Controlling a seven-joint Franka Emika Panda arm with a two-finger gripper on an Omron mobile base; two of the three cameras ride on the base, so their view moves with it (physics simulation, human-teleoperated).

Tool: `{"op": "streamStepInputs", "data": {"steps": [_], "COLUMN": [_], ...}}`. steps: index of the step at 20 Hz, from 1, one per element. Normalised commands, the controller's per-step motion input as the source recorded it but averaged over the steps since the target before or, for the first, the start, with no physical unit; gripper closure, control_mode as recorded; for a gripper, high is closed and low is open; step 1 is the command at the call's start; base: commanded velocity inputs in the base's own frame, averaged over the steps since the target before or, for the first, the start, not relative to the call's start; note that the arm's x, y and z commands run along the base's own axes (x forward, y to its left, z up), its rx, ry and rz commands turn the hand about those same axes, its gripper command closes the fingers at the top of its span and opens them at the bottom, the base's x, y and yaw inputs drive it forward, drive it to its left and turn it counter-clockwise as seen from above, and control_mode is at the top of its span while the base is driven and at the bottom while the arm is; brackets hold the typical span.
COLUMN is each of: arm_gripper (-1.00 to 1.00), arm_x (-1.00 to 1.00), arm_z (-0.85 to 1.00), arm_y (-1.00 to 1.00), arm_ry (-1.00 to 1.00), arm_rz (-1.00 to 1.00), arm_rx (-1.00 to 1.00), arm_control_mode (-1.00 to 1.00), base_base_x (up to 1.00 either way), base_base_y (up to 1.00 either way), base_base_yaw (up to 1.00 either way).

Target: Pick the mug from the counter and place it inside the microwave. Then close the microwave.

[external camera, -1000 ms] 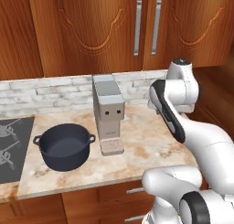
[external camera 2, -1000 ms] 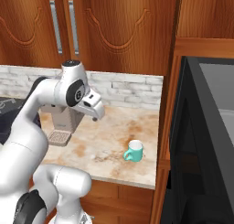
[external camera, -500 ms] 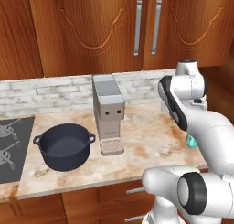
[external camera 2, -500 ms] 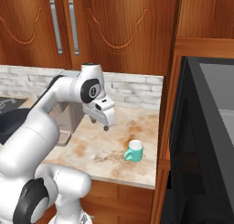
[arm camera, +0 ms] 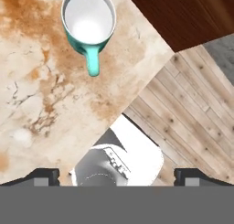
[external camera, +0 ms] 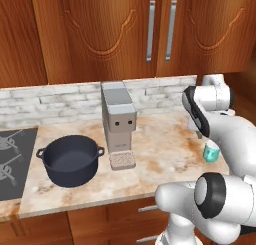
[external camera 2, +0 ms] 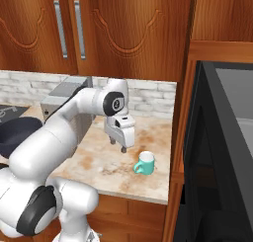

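Currently, your gripper [external camera 2: 123, 148] hangs in the centre of the right base view, above the table [external camera 2: 99, 162] and up and to the left of the mug [external camera 2: 144, 163], well short of contact. The mug stands upright near the table's right end, at lower centre-right of that view, and appears in the upper left of the hand view with its handle pointing down the frame toward the camera. That orientation is presumably why the hand is approaching from above: a top-down descent lets the fingers [arm camera: 43, 176] straddle the rim or the handle without tipping the mug. The finger tips sit at opposite bottom corners of the hand view, far apart, so the fingers are spread wide and carry nothing. The microwave [external camera 2: 217, 152] occupies the right edge of the right base view with its door swung out toward you, so the cavity is ready to receive. In the left base view, the dark pot [external camera: 71, 160] and the coffee machine [external camera: 119, 124] stand left of centre, well apart from the mug, and should not obstruct the grasp. You have yet to centre over the mug.
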Motion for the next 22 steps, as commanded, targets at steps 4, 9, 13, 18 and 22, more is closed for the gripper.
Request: {"op": "streamStepInputs", "data": {"steps": [4, 9, 13, 18, 22], "arm_gripper": [-1.00, -1.00, -1.00, -1.00, -1.00], "arm_x": [-0.08, 0.00, 0.00, 0.00, 0.00], "arm_z": [-0.45, -0.20, -0.07, -0.02, 0.00], "arm_y": [-0.14, -0.01, -0.03, -0.07, -0.09], "arm_ry": [0.00, -0.06, -0.07, -0.05, -0.01], "arm_rz": [-0.12, -0.07, -0.06, -0.03, 0.03], "arm_rx": [0.00, 0.00, 0.00, 0.00, 0.00], "arm_control_mode": [-1.00, -1.00, -1.00, -1.00, -1.00], "base_base_x": [0.00, 0.00, 0.00, 0.00, 0.00], "base_base_y": [0.00, 0.00, 0.00, 0.00, 0.00], "base_base_yaw": [0.00, 0.00, 0.00, 0.00, 0.00]}}
